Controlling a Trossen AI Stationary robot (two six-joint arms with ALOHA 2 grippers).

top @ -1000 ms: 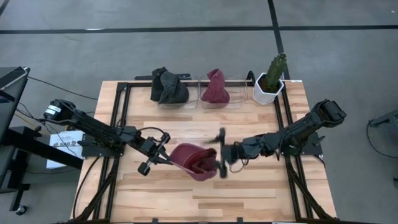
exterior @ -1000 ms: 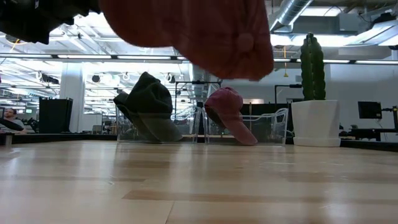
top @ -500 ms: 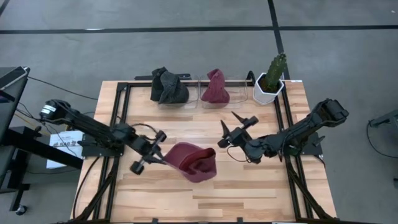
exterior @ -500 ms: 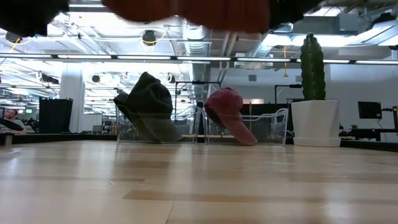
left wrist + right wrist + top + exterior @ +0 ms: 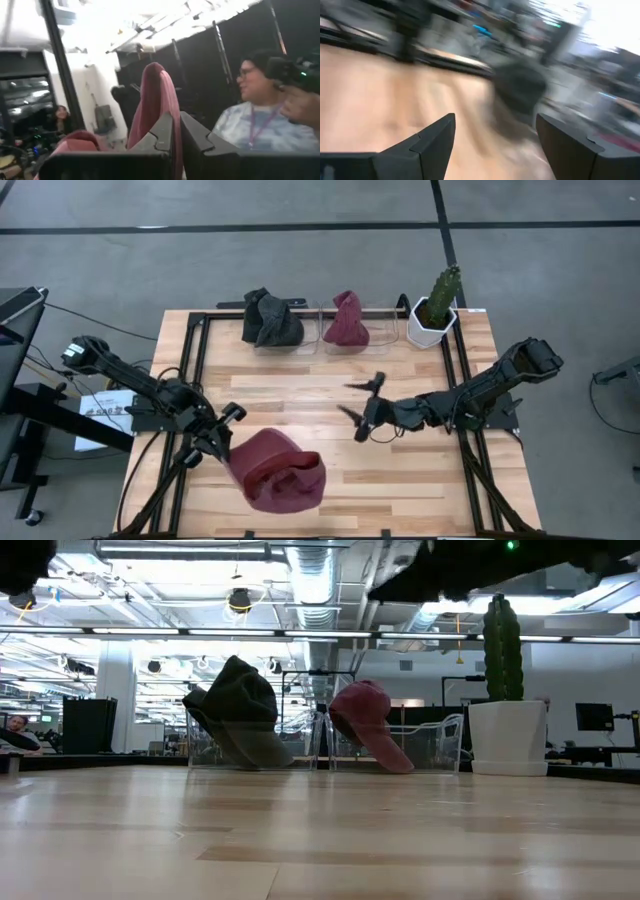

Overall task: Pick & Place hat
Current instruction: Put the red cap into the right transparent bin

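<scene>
Near the table's front-left, my left gripper (image 5: 222,448) is clamped on the edge of the soft maroon fabric cap (image 5: 277,472), which hangs lifted off the wooden tabletop (image 5: 420,480). My right gripper (image 5: 360,412) hovers mid-table with fingers spread wide and empty. I judge the hold thin, so I carry slowly, keeping the cloth from swinging loose

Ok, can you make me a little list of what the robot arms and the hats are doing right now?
left gripper: shut on the red hat, holding it at the table's near left
right gripper: open, empty, over the table's middle
dark hat: in a clear bin at the back
second red hat: in the bin beside it
cactus: in a white pot, back right
</scene>
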